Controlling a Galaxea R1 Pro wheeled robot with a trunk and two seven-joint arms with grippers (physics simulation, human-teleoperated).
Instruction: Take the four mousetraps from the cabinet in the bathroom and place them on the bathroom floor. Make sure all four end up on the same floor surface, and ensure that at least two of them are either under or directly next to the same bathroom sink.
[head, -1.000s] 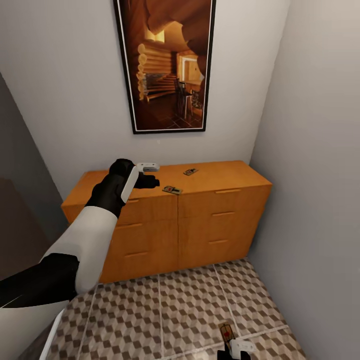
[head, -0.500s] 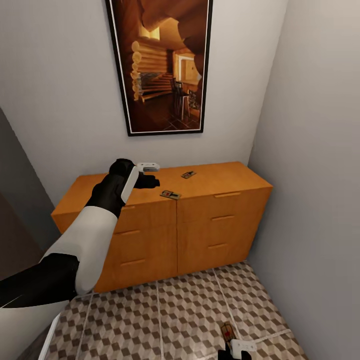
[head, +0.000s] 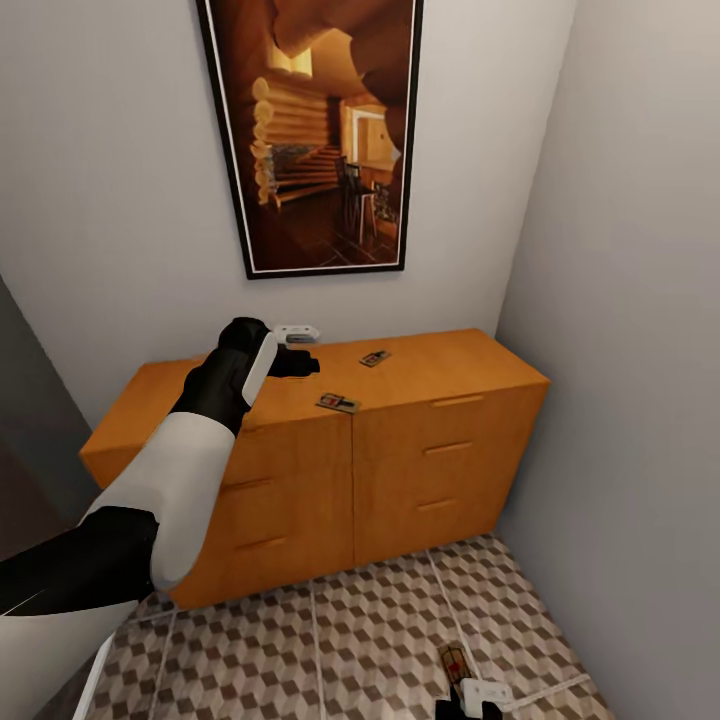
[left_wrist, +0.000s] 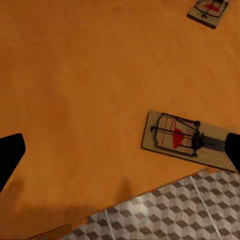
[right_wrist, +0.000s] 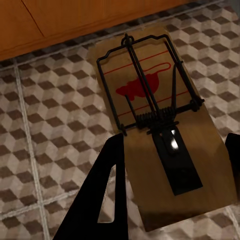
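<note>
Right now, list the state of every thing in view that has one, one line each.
Near mousetrap: flat on the cabinet top, at its front edge.
Far mousetrap: flat on the cabinet top, further back.
Third mousetrap: held between the right gripper's fingers above the bathroom floor.
Cabinet: drawers all closed.
Left gripper: open, empty, above the cabinet top.
Right gripper: shut on the third mousetrap.

Two mousetraps lie on the cabinet (head: 430, 440) top: one (head: 338, 403) at its front edge, one (head: 375, 358) behind it. A third mousetrap (head: 452, 663) lies over the bathroom floor (head: 350, 640) before the cabinet.

dark-framed log cabin picture (head: 315, 130) on pale wall, grey side wall (head: 640, 300)
</note>
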